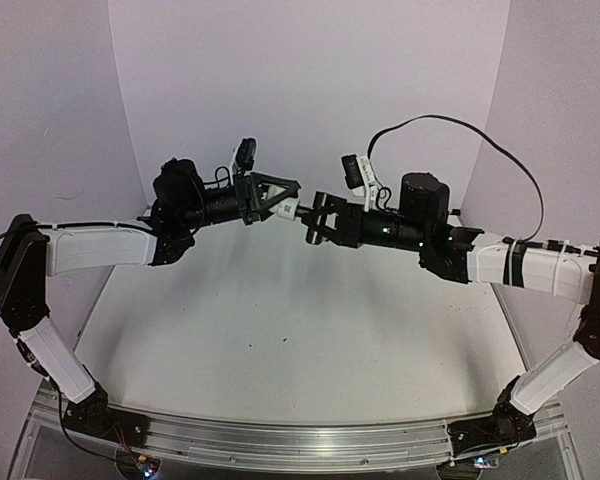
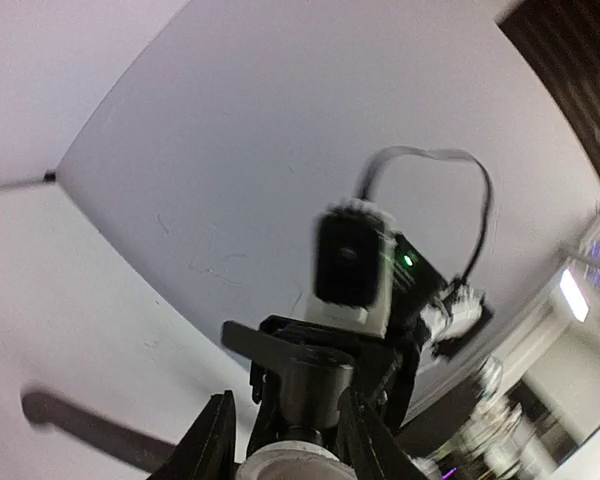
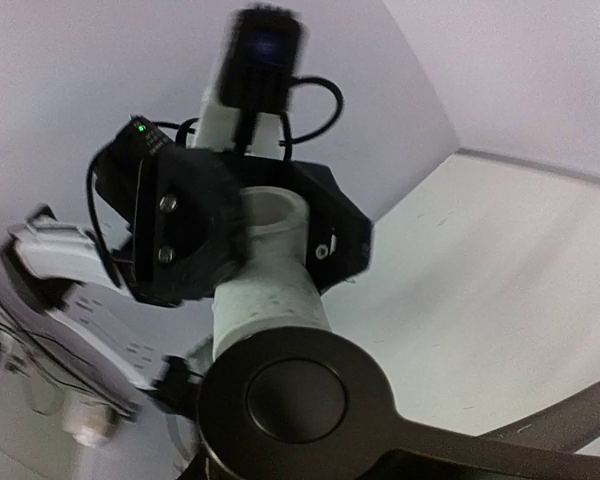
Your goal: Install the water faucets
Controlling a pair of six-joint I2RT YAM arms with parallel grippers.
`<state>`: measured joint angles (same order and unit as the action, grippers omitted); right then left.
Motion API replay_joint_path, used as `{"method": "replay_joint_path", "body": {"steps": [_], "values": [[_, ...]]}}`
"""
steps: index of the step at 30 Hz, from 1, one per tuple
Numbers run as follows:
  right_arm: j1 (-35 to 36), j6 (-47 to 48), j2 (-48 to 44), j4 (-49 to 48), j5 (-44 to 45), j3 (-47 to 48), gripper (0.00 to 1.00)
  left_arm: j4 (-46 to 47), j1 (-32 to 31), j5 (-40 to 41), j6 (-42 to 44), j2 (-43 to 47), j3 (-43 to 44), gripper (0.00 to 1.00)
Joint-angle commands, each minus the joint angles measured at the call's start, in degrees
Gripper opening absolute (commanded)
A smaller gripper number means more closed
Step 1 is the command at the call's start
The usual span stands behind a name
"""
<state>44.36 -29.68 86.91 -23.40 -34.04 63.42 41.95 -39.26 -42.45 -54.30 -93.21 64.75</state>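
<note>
**Above the far middle of the counter point(image 1: 280, 340): joining step in hand**

Pinches the white fitting point(image 3: 265, 275) by its far end in the left tool point(image 1: 290, 203). Clamps the black spout point(image 3: 295, 400) in the right tool point(image 1: 314, 214), pressed together on it. Holds both parts aloft, apparently butted end to end. Calls next for a straight, well-aligned push to seat them.

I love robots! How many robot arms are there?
2. The left arm comes from the left, left gripper clamping the white fitting; the right arm from the right, right gripper holding the black spout.
</note>
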Motion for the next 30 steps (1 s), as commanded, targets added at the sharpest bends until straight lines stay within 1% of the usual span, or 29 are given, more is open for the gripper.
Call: {"method": "replay_joint_path", "body": {"steps": [1, 3, 4, 5, 7, 9, 10, 12, 13, 15, 18, 19, 22, 23, 25, 28, 29, 30], "values": [[0.4, -35.7, 4.8, -21.8, -11.5, 3.6, 0.00, 5.0, -2.5, -21.5, 39.9, 5.2, 1.1, 0.00], [0.4, -44.1, 6.4, -30.6, -13.3, 2.5, 0.00, 4.9, -1.9, -24.0, 46.7, 5.4, 0.6, 0.00], [0.4, -46.8, 6.9, -34.1, -13.7, 1.9, 0.00, 4.8, -1.4, -24.7, 49.2, 5.5, 0.6, 0.00], [0.3, -48.5, 7.1, -35.6, -13.8, 1.7, 0.00, 4.8, -0.8, -24.6, 50.2, 5.6, 0.7, 0.00], [0.3, -49.2, 6.7, -36.4, -13.7, 1.0, 0.00, 4.7, 0.3, -24.1, 50.6, 6.1, 0.4, 0.00], [0.2, -47.3, 5.6, -36.4, -13.1, -0.5, 0.00, 4.7, 0.8, -21.8, 50.5, 7.2, -1.1, 0.02], [0.1, -45.7, 5.0, -36.4, -12.9, -0.9, 0.00, 4.7, 0.8, -20.3, 49.9, 8.1, -2.3, 0.11], [-0.3, -40.9, 3.8, -35.0, -12.7, -1.6, 0.00, 4.6, 0.8, -16.3, 45.4, 9.5, -3.8, 0.42], [-0.6, -38.1, 3.1, -33.4, -12.6, -1.7, 0.00, 4.5, 1.0, -14.4, 42.8, 10.7, -4.9, 0.54], [-1.2, -31.5, 1.6, -30.0, -12.6, -1.7, 0.00, 3.9, 1.4, -11.1, 38.8, 13.0, -7.5, 0.72], [-1.8, -18.4, 0.1, -21.8, -11.7, -0.4, 0.00, 3.4, 1.5, -9.1, 34.0, 18.3, -12.7, 0.95], [-1.9, -14.4, -0.3, -17.6, -11.3, 0.7, 0.00, 3.0, 1.5, -8.8, 33.1, 20.1, -14.3, 0.99], [-1.9, 1.1, -0.9, -5.2, -8.4, 4.3, 0.00, -0.4, 1.6, -5.8, 29.8, 24.6, -17.1, 1.00], [-1.9, 5.2, -1.2, -0.9, -7.1, 5.3, 0.00, -3.1, 1.6, -4.8, 29.0, 26.0, -17.4, 1.00], [-1.9, 13.7, -1.8, 4.1, -3.8, 6.3, 0.00, -12.1, 1.6, -1.3, 28.0, 27.8, -15.9, 1.00], [-1.9, 25.2, -2.8, 6.9, 0.1, 5.2, 0.00, -26.9, 2.1, 8.1, 24.3, 27.5, -10.8, 1.00], [-1.7, 28.4, -3.1, 6.9, 1.2, 4.2, 0.00, -30.4, 2.6, 9.6, 21.9, 26.5, -9.6, 1.00], [-1.4, 32.0, -3.6, 6.9, 2.5, 3.2, 0.00, -31.9, 3.5, 9.4, 18.7, 25.5, -8.8, 0.99]]}}
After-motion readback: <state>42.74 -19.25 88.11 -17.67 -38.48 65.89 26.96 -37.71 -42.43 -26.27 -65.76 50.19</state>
